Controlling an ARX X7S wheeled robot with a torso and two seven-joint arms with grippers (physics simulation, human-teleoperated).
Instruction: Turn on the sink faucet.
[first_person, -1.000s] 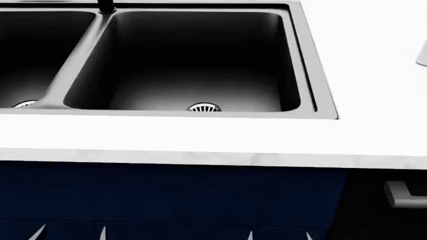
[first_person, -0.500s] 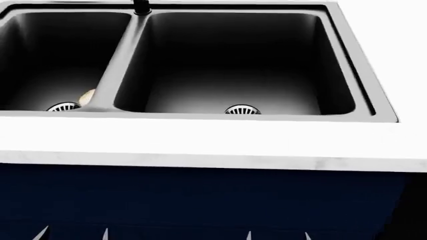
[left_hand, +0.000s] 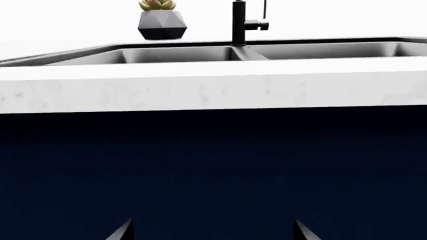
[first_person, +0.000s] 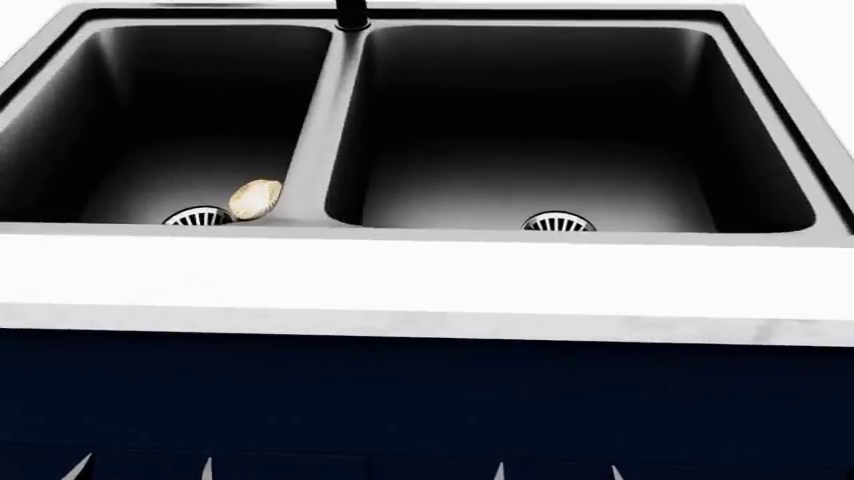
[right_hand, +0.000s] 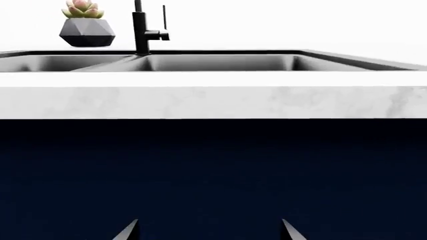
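Sink faucet top cut off, seemingly

A white marbled table runs across the head view from 9 o'clock to 3 o'clock, its front edge faintly veined with grey. Under it, filling the 6 o'clock part of the view, stands a dark navy cabinet front, flat and plain. In the wrist views the same thick pale slab sits above the navy panel. Behind the table rises a bare white wall, evenly and brightly lit. On the table's far side stands a small succulent in a grey faceted pot.
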